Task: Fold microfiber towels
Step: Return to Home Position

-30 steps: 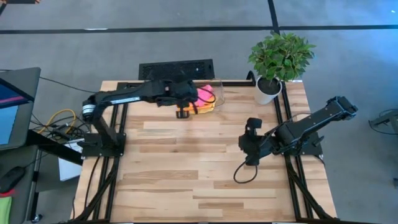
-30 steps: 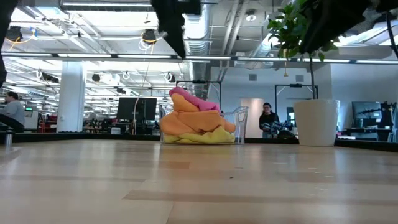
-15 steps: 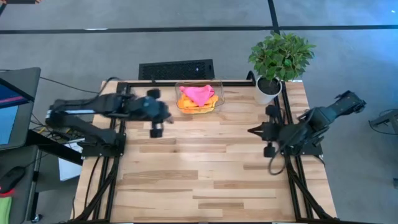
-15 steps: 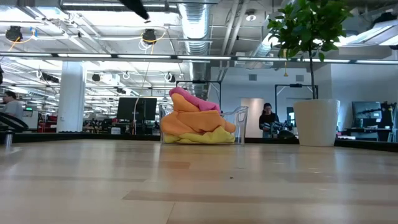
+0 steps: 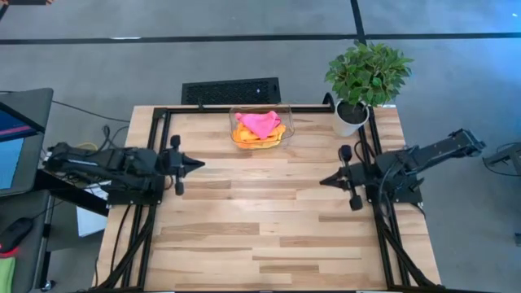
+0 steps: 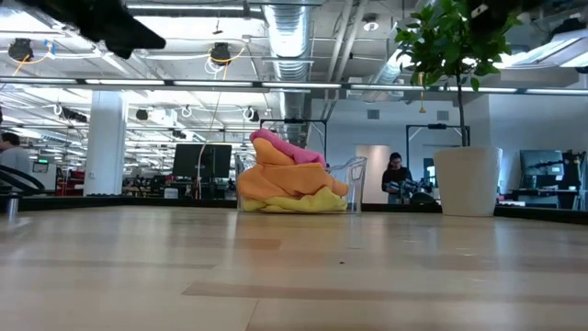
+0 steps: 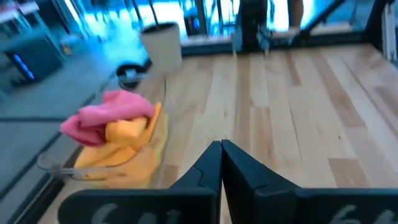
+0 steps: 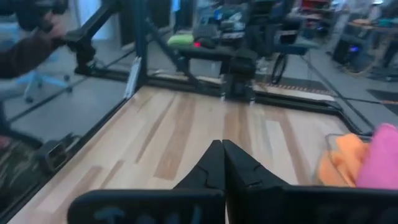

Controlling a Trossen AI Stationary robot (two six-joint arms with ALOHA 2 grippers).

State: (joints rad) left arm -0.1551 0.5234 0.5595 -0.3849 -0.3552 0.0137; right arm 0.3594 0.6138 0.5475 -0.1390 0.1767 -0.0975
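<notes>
The dark two-finger left gripper [image 5: 198, 163] has withdrawn from above the clear plastic bin [image 5: 289, 122] at 12 o'clock to the wooden table's [image 5: 260, 228] 9 o'clock edge. The matching right gripper [image 5: 324, 180] has retracted toward 3 o'clock. Both arms now are folded back, grippers high above the table, pointing inward.

Left gripper [image 7: 221, 144]: foreground, frame centre; two dark fingers pressed together, tips meeting, nothing between them.
Table [image 7: 298, 112]: light wood planks, running from the fingertips into the background.
Clear bin [image 7: 55, 163]: on the table, beside the fingers; rim shows, blurred.
Pink towel [image 7: 106, 115]: top of the heap in the bin.
Orange towel [image 7: 124, 132]: directly under the pink one, touching it.
White pot [image 7: 161, 45]: background, beyond the bin.
Dark upright shape [image 7: 252, 25]: at the table's far edge; too blurred to identify.
</notes>
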